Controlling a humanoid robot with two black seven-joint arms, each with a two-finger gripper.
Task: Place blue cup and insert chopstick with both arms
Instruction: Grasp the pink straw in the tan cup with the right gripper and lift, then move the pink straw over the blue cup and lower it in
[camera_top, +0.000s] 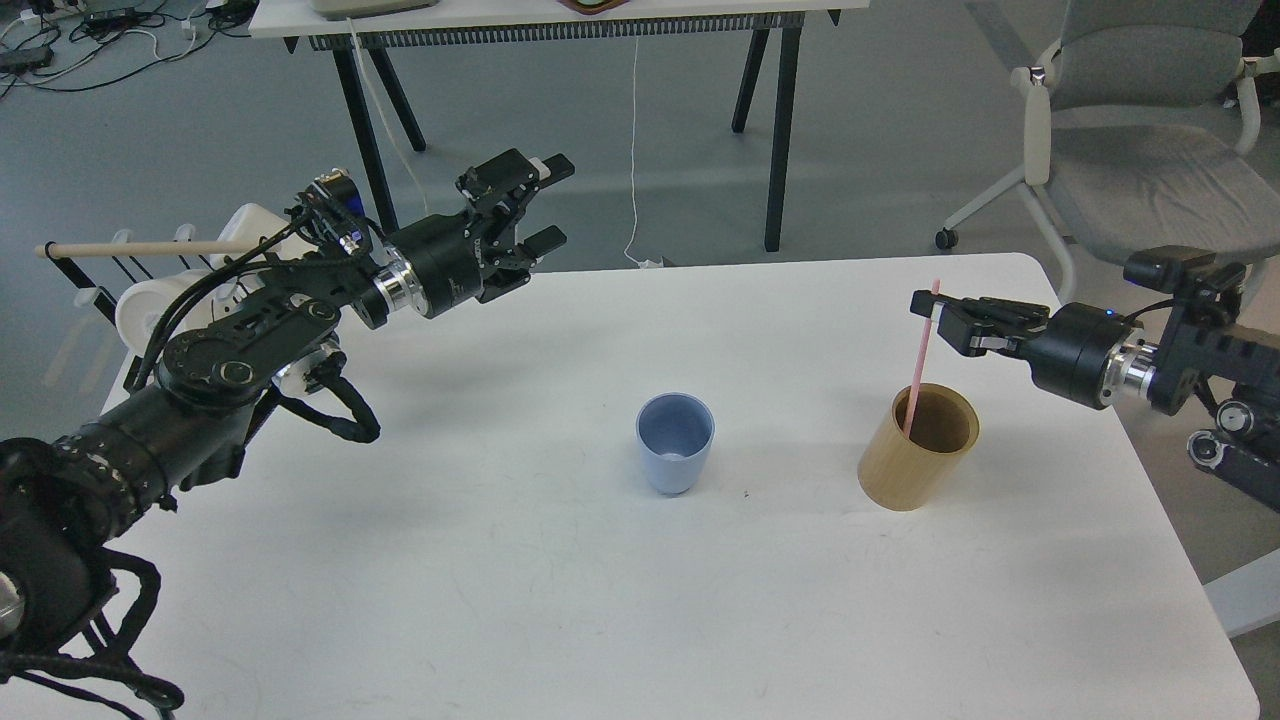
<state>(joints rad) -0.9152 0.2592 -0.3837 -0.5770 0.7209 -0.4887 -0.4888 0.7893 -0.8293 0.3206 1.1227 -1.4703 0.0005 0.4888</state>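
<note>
Head view shows a broad white tabletop (500, 600), smooth and matte, with rounded corners. Beyond it stand a second table on black legs (770, 130) and a grey office chair (1140, 150) on the grey floor. At the tabletop's left edge sits a black wire rack (160, 300) with a pale wooden rod (140, 248) lying across it.

My left arm (250, 340) reaches in over that corner, its jaws (545, 205) spread wide, holding nothing, well above the surface. My right arm (1150, 350) comes in from the right; its jaws (935, 312) are pinched on the upper end of the chopstick (920, 350).

A tan wooden cylinder holder (915, 460) stands upright, right of centre. The thin pink chopstick leans inside it, lower end hidden below the rim. The blue cup (675, 445), smooth plastic and tapering to its base, stands upright near the middle, left of the holder and apart from it.
</note>
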